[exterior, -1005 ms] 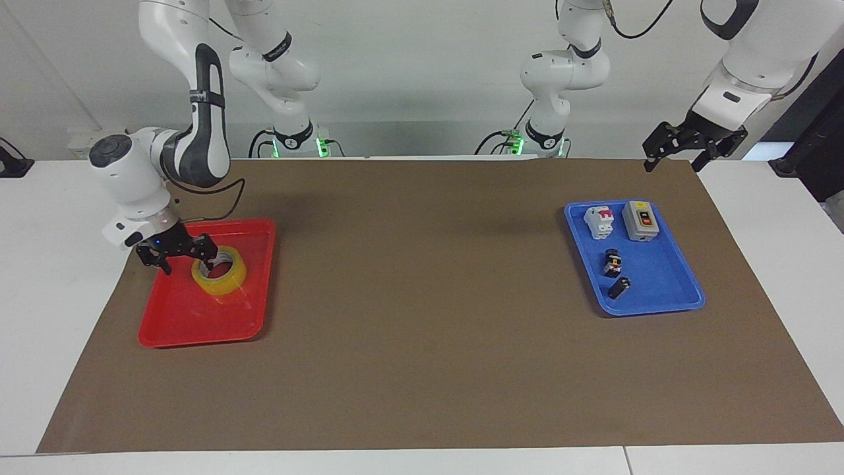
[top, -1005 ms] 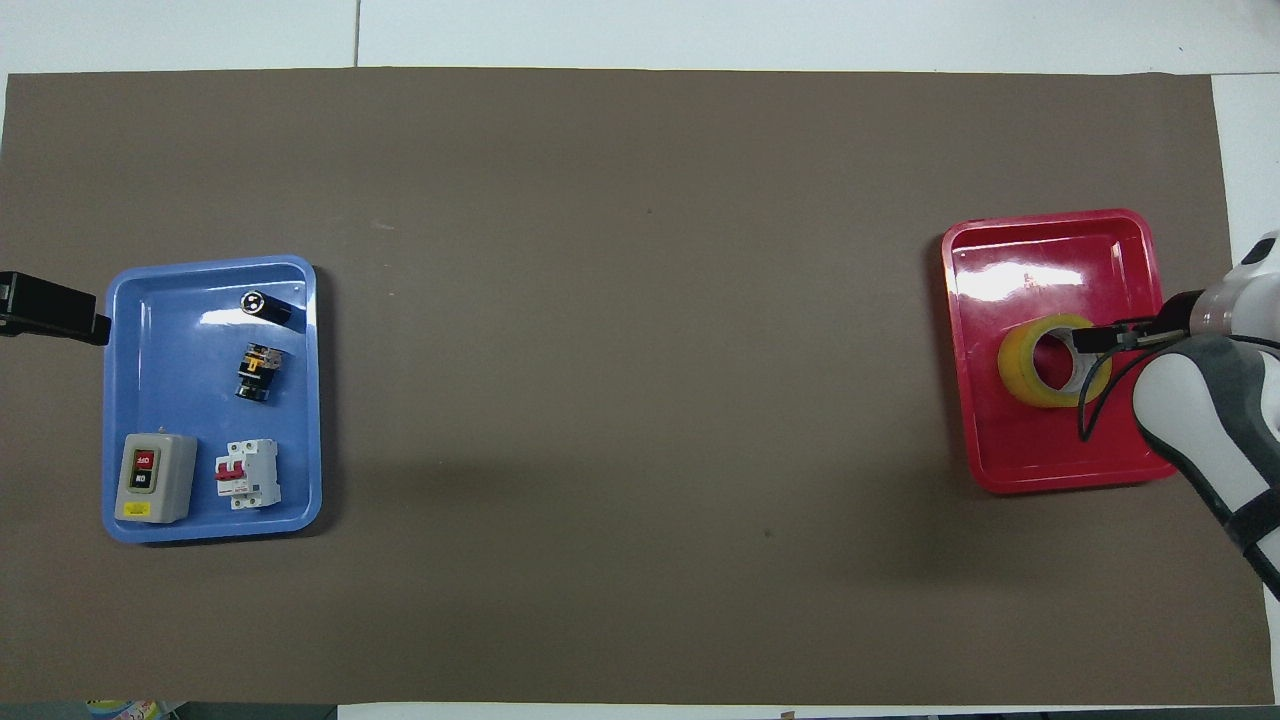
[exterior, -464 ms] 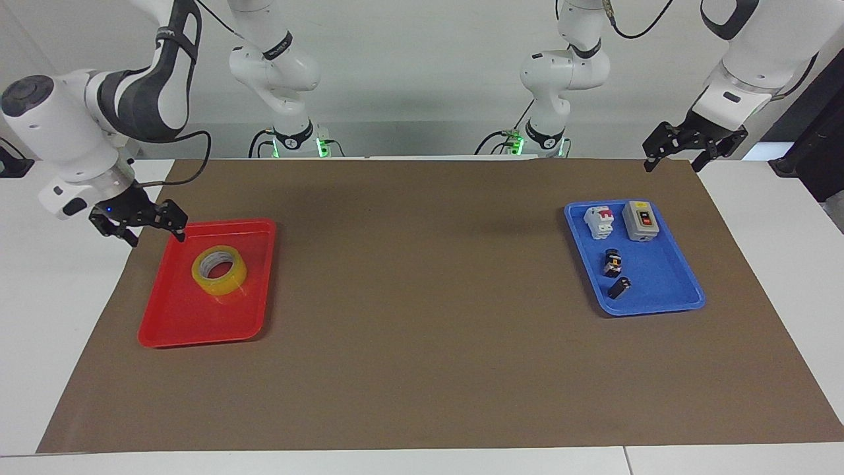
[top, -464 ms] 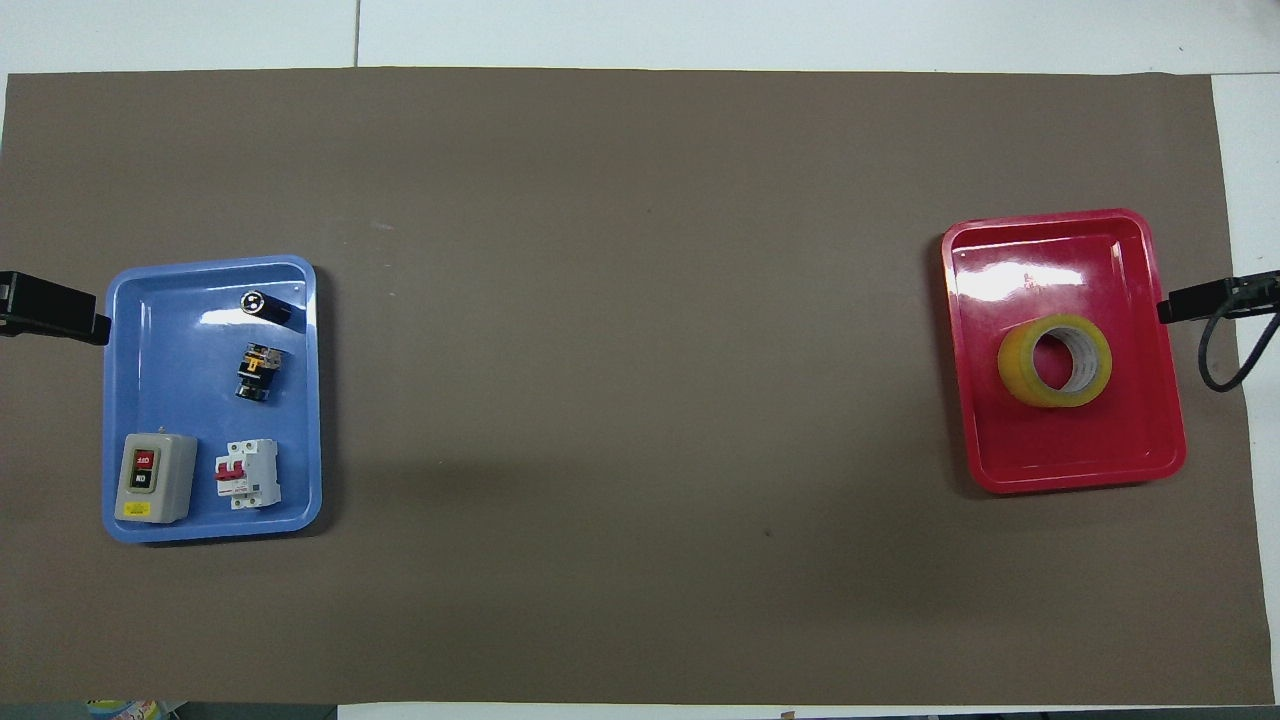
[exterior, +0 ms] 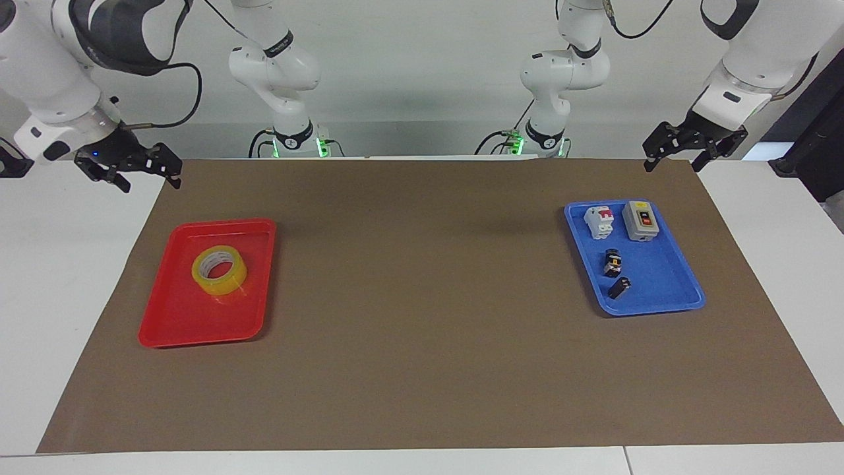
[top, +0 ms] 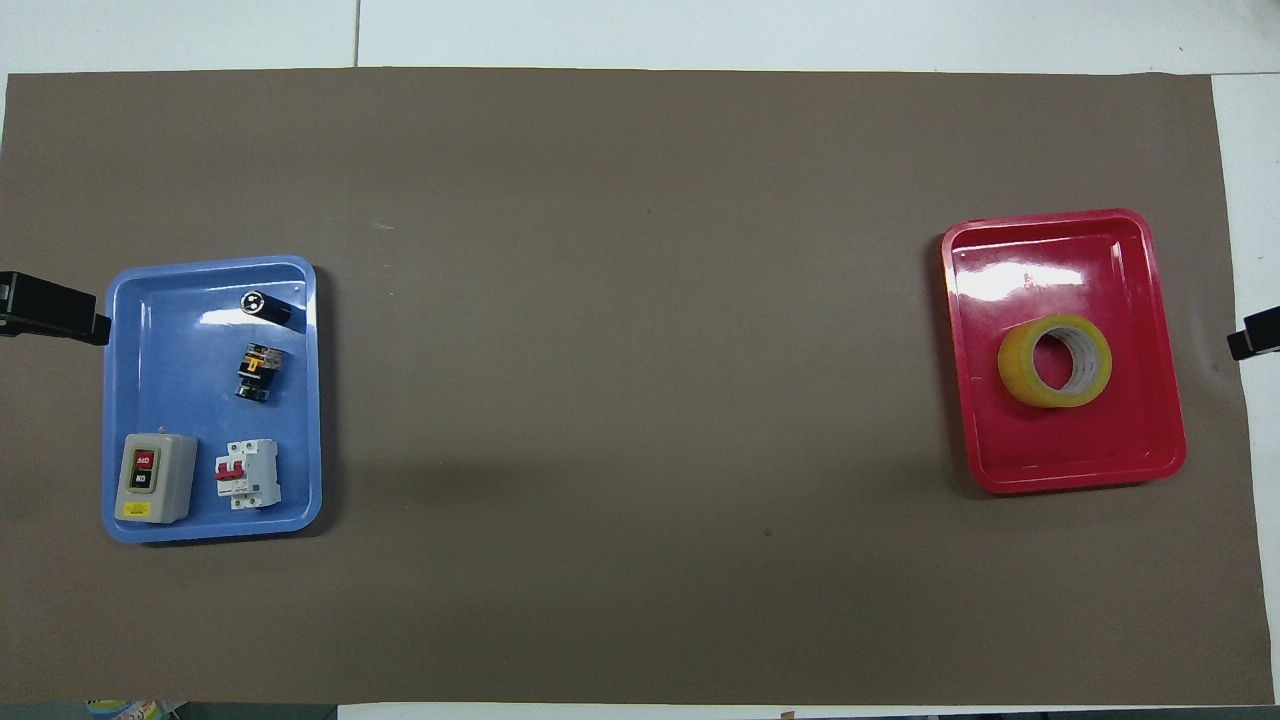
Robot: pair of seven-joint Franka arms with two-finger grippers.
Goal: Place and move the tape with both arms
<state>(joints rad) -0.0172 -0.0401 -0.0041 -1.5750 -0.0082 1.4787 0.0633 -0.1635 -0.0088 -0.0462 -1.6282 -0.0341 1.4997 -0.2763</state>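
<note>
The tape (exterior: 227, 285), a yellowish roll with a white core, lies flat in the red tray (exterior: 191, 323) at the right arm's end of the table; nothing touches it. In the overhead view the tape (top: 1020, 375) sits mid-tray (top: 1070, 460). My right gripper (exterior: 150, 182) hangs open and empty in the air over the mat's edge, well clear of the tray; only its tip (top: 1258, 345) shows from above. My left gripper (exterior: 672, 166) waits open and empty over the mat's edge at the left arm's end, its tip (top: 50, 310) beside the blue tray.
A blue tray (exterior: 659, 297) at the left arm's end holds a grey switch box (exterior: 641, 221), a white breaker (exterior: 599, 221) and two small black parts (exterior: 613, 262). A brown mat (exterior: 422, 297) covers the table between the trays.
My right gripper, open at the tape a second ago, has risen and drawn back off the red tray to the mat's edge. The tape stayed in the tray. The left arm has not moved.
</note>
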